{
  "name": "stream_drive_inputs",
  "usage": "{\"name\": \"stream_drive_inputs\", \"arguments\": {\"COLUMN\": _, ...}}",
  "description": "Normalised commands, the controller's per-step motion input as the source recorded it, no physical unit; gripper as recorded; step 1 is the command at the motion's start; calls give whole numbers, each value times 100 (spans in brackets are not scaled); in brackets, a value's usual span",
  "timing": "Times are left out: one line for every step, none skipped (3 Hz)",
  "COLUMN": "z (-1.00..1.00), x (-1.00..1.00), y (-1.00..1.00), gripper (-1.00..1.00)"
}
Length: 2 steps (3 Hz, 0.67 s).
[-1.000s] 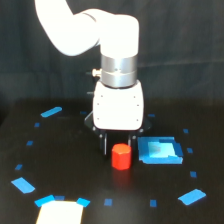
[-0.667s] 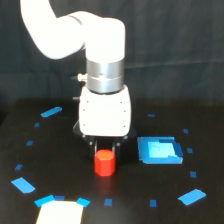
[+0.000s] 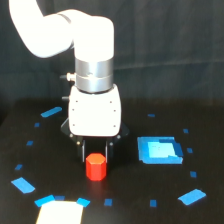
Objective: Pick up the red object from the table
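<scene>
Black table [image 3: 125, 200], blue tape marks [image 3: 22, 185]

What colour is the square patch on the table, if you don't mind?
Bright blue, seen in the exterior view, the only one.

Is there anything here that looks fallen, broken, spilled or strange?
Nothing stands out. The red object stands upright on the table, just below the gripper. The blue square patch lies flat, and no damage shows.
</scene>
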Motion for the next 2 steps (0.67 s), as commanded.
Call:
{"name": "stream_drive_inputs", "arguments": {"z": -23, "x": -13, "y": -73, "gripper": 80}}
{"name": "stream_drive_inputs", "arguments": {"z": 26, "x": -3, "y": -39, "gripper": 100}}
